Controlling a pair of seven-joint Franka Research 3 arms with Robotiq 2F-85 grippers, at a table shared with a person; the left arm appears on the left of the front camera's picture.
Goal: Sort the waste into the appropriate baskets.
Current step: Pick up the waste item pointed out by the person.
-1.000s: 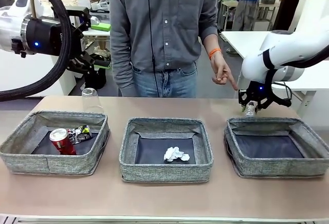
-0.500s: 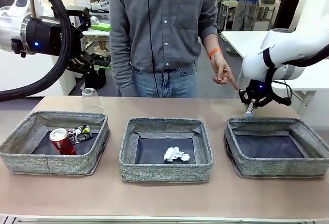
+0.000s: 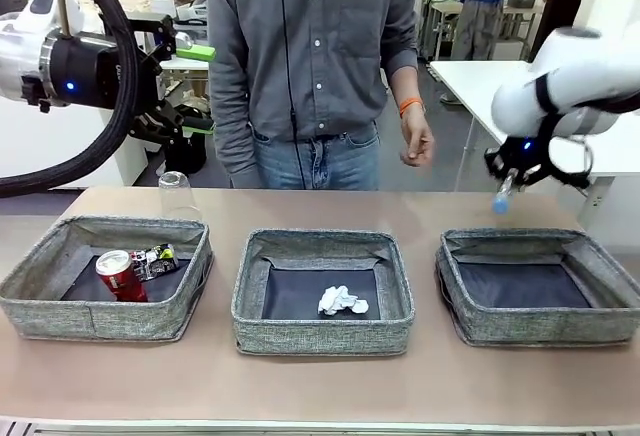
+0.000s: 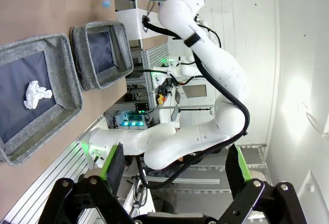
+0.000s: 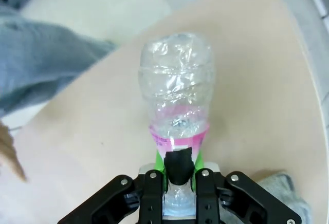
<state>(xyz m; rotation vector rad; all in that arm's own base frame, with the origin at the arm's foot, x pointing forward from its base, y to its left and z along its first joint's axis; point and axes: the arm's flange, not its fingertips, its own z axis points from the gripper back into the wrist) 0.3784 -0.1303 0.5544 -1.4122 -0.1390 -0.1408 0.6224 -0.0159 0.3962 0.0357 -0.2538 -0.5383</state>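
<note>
The right gripper [image 3: 508, 184] hangs at 3 o'clock in the front view, its fingers [image 5: 179, 166] clamped on the narrow end of the bottle [image 5: 176, 93]. In the right wrist view the bottle is clear plastic with crinkled, dented walls, a pink band just past the green pads, and a rounded far end pointing to 12 o'clock. In the front view the bottle [image 3: 498, 203] is a small bluish blur in the air at 11 o'clock of the right basket [image 3: 540, 329], clear of its rim. That basket's dark bottom is bare. The middle basket [image 3: 320, 337] holds a crumpled white paper ball [image 3: 342, 302] at 5 o'clock of its floor. The left basket [image 3: 60, 320] holds a red can [image 3: 120, 276] standing tilted, with a crushed can [image 3: 155, 259], dark and printed, touching it at 2 o'clock. A clear cup [image 3: 174, 196] stands upside down on the table [image 3: 320, 388] at 1 o'clock of the left basket. A person stands at 12 o'clock beyond the table, one hand [image 3: 416, 146] hanging loose with an orange band at the wrist. The left gripper [image 4: 175, 165] is held high at 10 o'clock in the front view, its jaws wide apart and holding nothing, as the left wrist view shows.
</note>
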